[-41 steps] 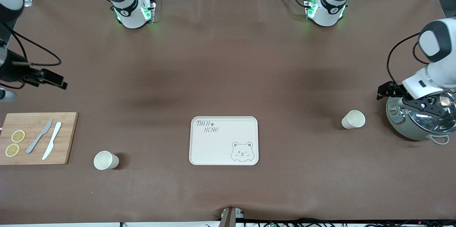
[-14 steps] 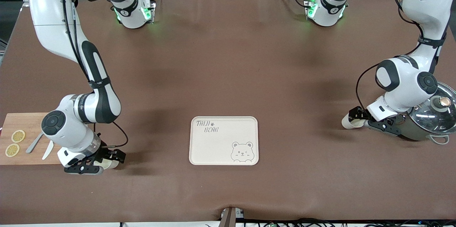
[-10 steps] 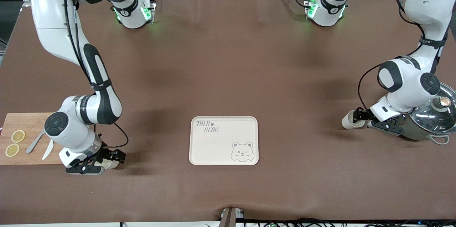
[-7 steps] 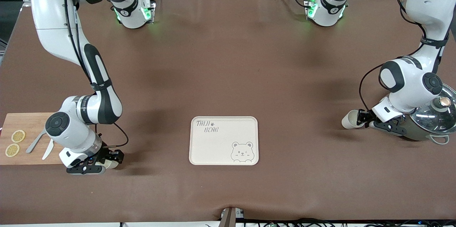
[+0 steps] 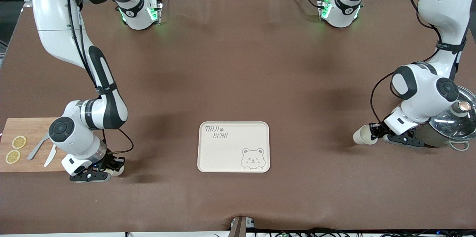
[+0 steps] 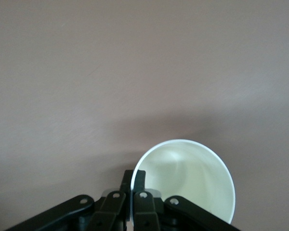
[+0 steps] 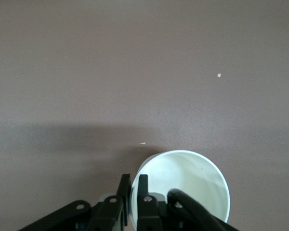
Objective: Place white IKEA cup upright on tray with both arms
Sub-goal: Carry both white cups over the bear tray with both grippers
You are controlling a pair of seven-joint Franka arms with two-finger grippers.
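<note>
Left end effector (image 5: 376, 133): clenched on the rim of a white tapered cup (image 5: 361, 135) that lies on its side on the brown surface (image 5: 238, 66), toward the left arm's end, just beside a steel pot with a glass lid (image 5: 450, 121). In my left wrist view the fingers (image 6: 139, 180) pinch the cup wall (image 6: 188, 178), one inside the mouth and one outside.

Right end effector (image 5: 106, 168): clenched the same way on a second white tapered cup (image 5: 116, 170), lying on its side toward the right arm's end, just beside a wooden cutting board (image 5: 22, 129). My right wrist view shows one finger (image 7: 142, 185) inside the rim of that cup (image 7: 183, 185) and one outside.

Tray: the flat cream rectangular tray with bear drawing (image 5: 233, 147) sits mid-surface, between the two cups and well apart from both. Nothing is on it yet.

Step in hand, as I judge it: both grips are made, so lifting and carrying come next.

How I'd do it well: lift straight up before any sideways travel, so the cups don't drag on the surface. A rim pinch is thin, so I'd move slowly and rotate each wrist until the mouth faces up before descending.

Placement: I'd aim each cup at its own half of the tray so the arms don't crowd each other.

Risk: the left cup could clip the pot if I swing early.
</note>
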